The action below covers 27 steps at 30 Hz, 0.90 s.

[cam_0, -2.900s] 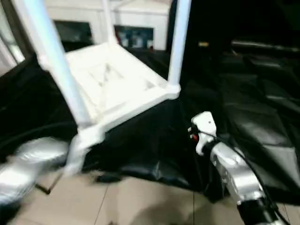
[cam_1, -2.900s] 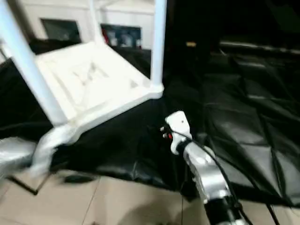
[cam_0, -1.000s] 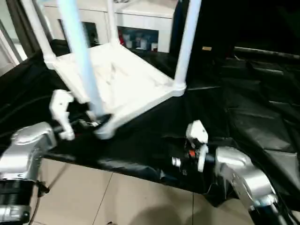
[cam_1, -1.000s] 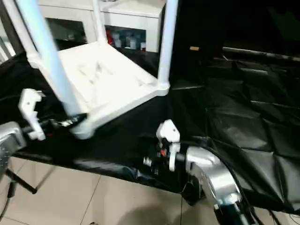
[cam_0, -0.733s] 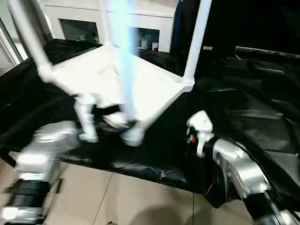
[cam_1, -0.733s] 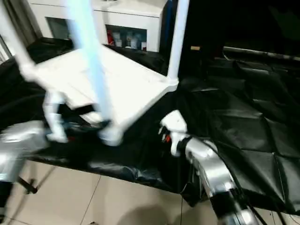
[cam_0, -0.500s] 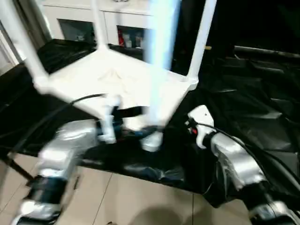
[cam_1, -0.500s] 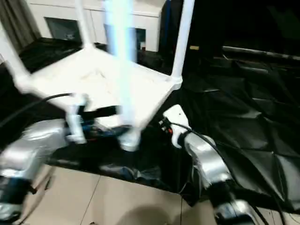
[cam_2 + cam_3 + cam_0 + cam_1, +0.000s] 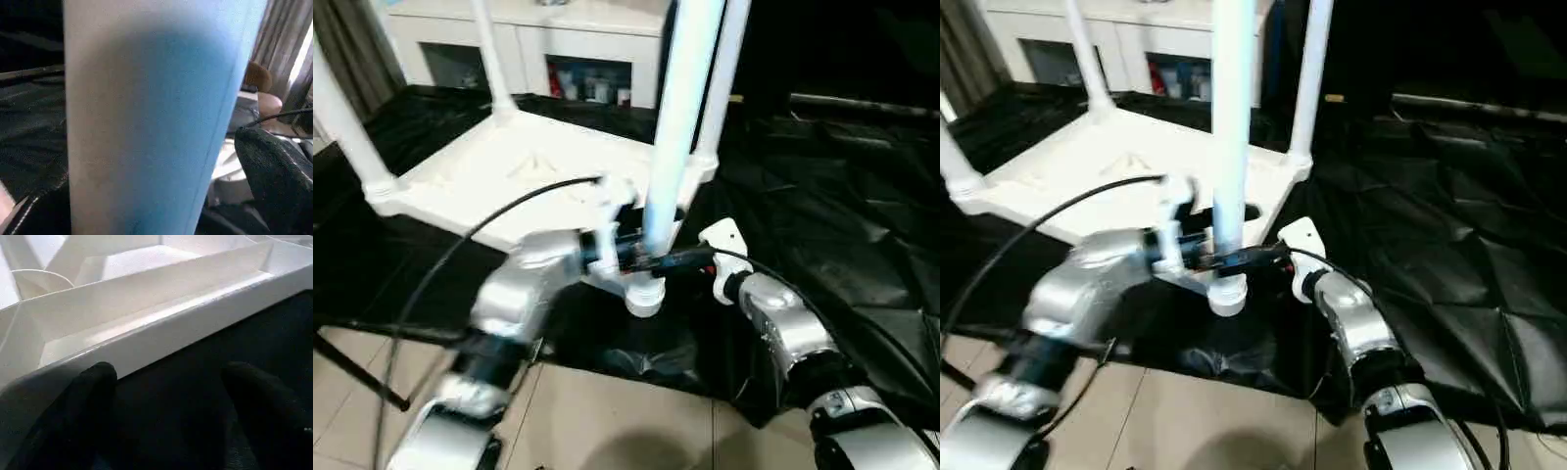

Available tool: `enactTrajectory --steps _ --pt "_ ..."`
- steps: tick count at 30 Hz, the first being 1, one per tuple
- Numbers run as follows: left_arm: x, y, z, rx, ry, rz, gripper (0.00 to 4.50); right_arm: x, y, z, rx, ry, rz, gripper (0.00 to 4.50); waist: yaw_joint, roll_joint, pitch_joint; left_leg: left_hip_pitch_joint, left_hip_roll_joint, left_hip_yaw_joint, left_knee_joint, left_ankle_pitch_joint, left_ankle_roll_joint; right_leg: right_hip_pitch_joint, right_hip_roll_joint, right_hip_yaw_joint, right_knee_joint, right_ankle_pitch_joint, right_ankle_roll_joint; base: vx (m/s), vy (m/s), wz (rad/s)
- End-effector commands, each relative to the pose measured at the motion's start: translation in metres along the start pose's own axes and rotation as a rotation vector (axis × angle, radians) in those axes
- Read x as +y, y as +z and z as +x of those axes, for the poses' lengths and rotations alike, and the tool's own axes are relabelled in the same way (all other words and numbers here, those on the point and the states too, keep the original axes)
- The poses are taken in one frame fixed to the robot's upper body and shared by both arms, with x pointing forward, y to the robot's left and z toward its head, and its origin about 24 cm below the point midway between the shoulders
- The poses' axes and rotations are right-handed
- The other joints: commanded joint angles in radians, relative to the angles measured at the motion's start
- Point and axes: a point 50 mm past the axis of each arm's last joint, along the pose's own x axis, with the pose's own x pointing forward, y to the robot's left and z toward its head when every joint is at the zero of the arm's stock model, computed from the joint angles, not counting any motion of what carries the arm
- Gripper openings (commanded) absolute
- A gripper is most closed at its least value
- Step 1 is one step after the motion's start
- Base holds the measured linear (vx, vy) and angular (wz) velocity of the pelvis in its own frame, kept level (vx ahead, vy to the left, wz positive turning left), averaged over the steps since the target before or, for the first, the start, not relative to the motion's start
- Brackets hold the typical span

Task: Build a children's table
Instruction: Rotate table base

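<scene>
The white table (image 9: 499, 176) lies upside down on a black sheet, ribbed underside up, with all four tube legs standing in its corner sockets. My left gripper (image 9: 641, 257) is open around the nearest leg (image 9: 680, 108) just above its socket (image 9: 644, 294). In the left wrist view the leg (image 9: 156, 107) sits between the two black fingers (image 9: 274, 176). My right gripper (image 9: 693, 260) is open beside that same corner, and its fingers (image 9: 264, 416) stand wide apart in front of the table's rim (image 9: 161, 328).
A white cabinet with glass doors (image 9: 587, 44) stands behind the table. The black sheet (image 9: 832, 176) covers the platform and stretches far to the right. Beige tile floor (image 9: 607, 421) lies below its front edge. A black cable (image 9: 450, 264) arcs over my left forearm.
My left arm has swung to the right with the leg between its open fingers, and the table's near corner has turned with it until it sits beside the right gripper.
</scene>
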Motion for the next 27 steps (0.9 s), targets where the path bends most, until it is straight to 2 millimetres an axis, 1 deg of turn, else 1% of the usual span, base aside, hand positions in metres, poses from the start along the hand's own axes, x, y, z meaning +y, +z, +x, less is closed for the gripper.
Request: enactTrajectory --steps 1,4,5,6,7,8,9,10,11,12,13,14,15,16,17,18,20,21,23,24,25,27 --pt "-0.019 0.003 0.033 -0.005 -0.120 0.040 4.47 0.018 0.015 0.011 -0.061 0.092 -0.019 3.96 0.006 0.006 -0.075 -0.005 0.007 0.004 -0.054 -0.126 0.060 0.071 -0.061 0.041 -0.063 -0.080 -0.249 0.000 0.000 0.00" --pt "-0.023 -0.001 0.043 0.001 -0.124 0.047 4.47 0.016 0.012 0.011 -0.059 0.079 -0.013 3.96 0.006 0.005 -0.076 -0.004 0.008 0.004 -0.053 -0.140 0.071 0.072 -0.063 0.040 -0.067 -0.097 -0.254 0.000 0.000 0.00" --pt "-0.023 -0.001 0.043 0.001 -0.124 0.047 4.47 0.016 0.012 0.011 -0.059 0.079 -0.013 3.96 0.005 0.004 -0.075 -0.004 0.008 0.004 -0.053 -0.144 0.071 0.071 -0.063 0.040 -0.067 -0.105 -0.254 0.000 0.000 0.00" --pt "-0.024 -0.003 0.046 0.004 -0.113 0.064 4.47 0.014 0.011 0.011 -0.060 0.063 -0.013 3.96 0.005 0.008 -0.075 -0.004 0.009 0.003 -0.054 -0.148 0.071 0.072 -0.064 0.039 -0.068 -0.111 -0.255 0.000 0.000 0.00" --pt "-0.021 -0.006 0.049 0.018 -0.066 0.092 4.47 0.010 0.012 0.009 -0.071 0.044 -0.008 3.96 0.005 0.009 -0.074 -0.002 0.009 0.003 -0.054 -0.156 0.071 0.071 -0.063 0.039 -0.069 -0.120 -0.252 0.000 0.000 0.00" --pt "-0.017 -0.007 0.050 0.022 -0.029 0.112 4.47 0.007 0.012 0.008 -0.076 0.033 -0.009 3.96 0.003 0.008 -0.074 -0.001 0.009 0.004 -0.053 -0.164 0.072 0.070 -0.061 0.039 -0.072 -0.125 -0.249 0.000 0.000 0.00" --pt "-0.016 -0.007 0.050 0.022 -0.022 0.116 4.47 0.007 0.012 0.008 -0.078 0.031 -0.009 3.96 0.005 0.010 -0.074 -0.001 0.009 0.003 -0.054 -0.165 0.072 0.071 -0.062 0.038 -0.072 -0.126 -0.249 0.000 0.000 0.00" --pt "-0.010 -0.006 0.050 0.023 0.031 0.134 4.47 0.004 0.012 0.007 -0.085 0.019 -0.009 3.96 0.006 0.012 -0.075 -0.001 0.009 0.002 -0.054 -0.169 0.071 0.071 -0.062 0.038 -0.072 -0.125 -0.249 0.000 0.000 0.00" --pt "-0.010 -0.006 0.050 0.023 0.031 0.134 4.47 0.004 0.012 0.007 -0.085 0.019 -0.009 3.96 0.005 0.008 -0.074 -0.002 0.008 0.002 -0.054 -0.177 0.071 0.073 -0.062 0.037 -0.072 -0.131 -0.248 0.000 0.000 0.00" --pt "0.001 -0.003 0.045 0.030 0.093 0.173 4.47 -0.002 0.013 0.004 -0.096 0.007 -0.006 3.96 0.005 0.010 -0.074 -0.004 0.007 0.001 -0.054 -0.176 0.072 0.074 -0.062 0.037 -0.072 -0.136 -0.246 0.000 0.000 0.00" --pt "0.004 -0.002 0.042 0.028 0.111 0.189 4.47 -0.004 0.013 0.003 -0.099 0.002 -0.006 3.96 0.004 0.008 -0.075 -0.004 0.006 0.001 -0.053 -0.175 0.075 0.074 -0.062 0.036 -0.074 -0.145 -0.237 0.000 0.000 0.00" --pt "0.010 0.001 0.037 0.024 0.130 0.194 4.47 -0.008 0.014 0.000 -0.105 -0.004 -0.011 3.96 0.005 0.014 -0.075 -0.007 0.005 0.000 -0.052 -0.163 0.078 0.076 -0.064 0.037 -0.071 -0.137 -0.239 0.000 0.000 0.00" --pt "0.013 0.002 0.034 0.020 0.140 0.194 4.47 -0.010 0.014 -0.002 -0.109 -0.006 -0.014 3.96 0.005 0.010 -0.075 -0.006 0.004 0.002 -0.050 -0.161 0.084 0.074 -0.063 0.036 -0.073 -0.136 -0.242 0.000 0.000 0.00" --pt "0.016 0.004 0.027 0.019 0.139 0.198 4.47 -0.014 0.015 -0.006 -0.113 -0.017 -0.035 3.96 0.006 0.009 -0.076 -0.006 0.005 0.002 -0.049 -0.155 0.088 0.074 -0.064 0.037 -0.071 -0.129 -0.246 0.000 0.000 0.00" --pt "0.018 0.004 0.019 0.029 0.128 0.208 4.47 -0.020 0.015 -0.011 -0.118 -0.030 -0.055 3.96 0.007 0.010 -0.075 -0.009 0.004 0.002 -0.049 -0.141 0.096 0.075 -0.063 0.037 -0.070 -0.122 -0.249 0.000 0.000 0.00" --pt "0.019 0.003 0.013 0.047 0.111 0.214 4.47 -0.024 0.015 -0.016 -0.120 -0.039 -0.066 3.96 0.010 0.010 -0.075 -0.009 0.005 0.002 -0.049 -0.133 0.103 0.075 -0.064 0.037 -0.069 -0.121 -0.244 0.000 0.000 0.00" --pt "0.018 -0.001 0.004 0.084 0.062 0.204 4.47 -0.029 0.016 -0.022 -0.122 -0.046 -0.096 3.96 0.013 0.015 -0.075 -0.004 0.007 0.003 -0.049 -0.130 0.107 0.071 -0.063 0.037 -0.069 -0.125 -0.243 0.000 0.000 0.00" --pt "0.016 -0.005 -0.002 0.115 0.027 0.193 4.47 -0.029 0.015 -0.026 -0.122 -0.026 -0.104 3.96 0.013 0.016 -0.075 -0.004 0.008 0.003 -0.049 -0.132 0.106 0.070 -0.064 0.037 -0.069 -0.131 -0.244 0.000 0.000 0.00" --pt "0.015 -0.011 -0.009 0.164 -0.013 0.184 4.47 -0.030 0.015 -0.031 -0.121 0.002 -0.113 3.96 0.018 0.022 -0.073 -0.001 0.010 0.005 -0.051 -0.152 0.104 0.065 -0.061 0.037 -0.072 -0.162 -0.241 0.000 0.000 0.00" --pt "0.015 -0.018 -0.017 0.238 -0.040 0.205 4.47 -0.029 0.014 -0.036 -0.115 0.047 -0.123 3.96 0.021 0.024 -0.073 0.001 0.010 0.005 -0.052 -0.158 0.100 0.063 -0.062 0.037 -0.072 -0.169 -0.238 0.000 0.000 0.00" --pt "0.015 -0.024 -0.024 0.292 -0.055 0.225 4.47 -0.028 0.013 -0.040 -0.110 0.081 -0.129 3.96 0.024 0.026 -0.072 0.004 0.013 0.005 -0.055 -0.174 0.099 0.062 -0.059 0.038 -0.074 -0.172 -0.232 0.000 0.000 0.00" --pt "0.019 -0.035 -0.040 0.416 -0.072 0.250 4.47 -0.027 0.011 -0.053 -0.086 0.163 -0.163 3.96 0.028 0.023 -0.071 0.005 0.013 0.005 -0.056 -0.187 0.095 0.063 -0.057 0.038 -0.074 -0.176 -0.219 0.000 0.000 0.00"
